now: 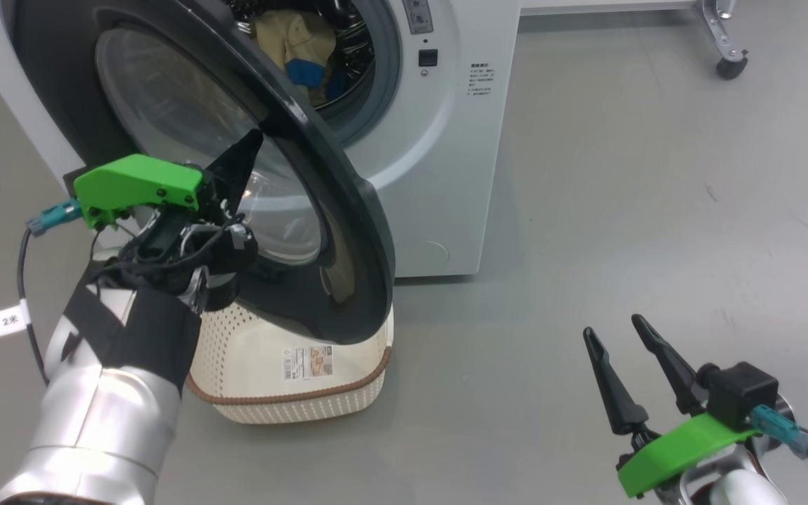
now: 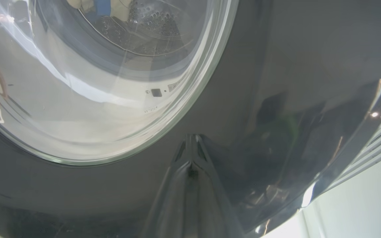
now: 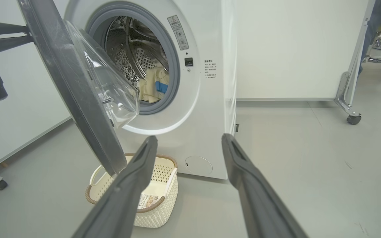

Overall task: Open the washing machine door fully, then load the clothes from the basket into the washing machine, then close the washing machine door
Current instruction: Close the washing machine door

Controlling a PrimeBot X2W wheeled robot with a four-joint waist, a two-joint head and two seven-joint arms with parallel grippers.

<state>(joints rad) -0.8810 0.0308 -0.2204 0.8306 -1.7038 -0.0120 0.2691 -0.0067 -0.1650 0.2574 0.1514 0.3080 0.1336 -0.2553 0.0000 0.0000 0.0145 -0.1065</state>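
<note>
We find the left claw (image 1: pixel 255 140) clenched empty, tips pressed against the half-open washing machine door (image 1: pixel 348 210), evidently to push it shut. The clothes (image 1: pixel 299 45) lie inside the washing machine (image 1: pixel 446 175). The right claw (image 1: pixel 613 326) is released, idle at near right.

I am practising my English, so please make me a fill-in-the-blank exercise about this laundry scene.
The clothes lie in the washing machine's steel ____.
The basket on the floor is ____.
The right gripper is ____, holding nothing.
The shut left gripper's tip touches the black ____.
Missing: drum; empty; open; door.
</note>
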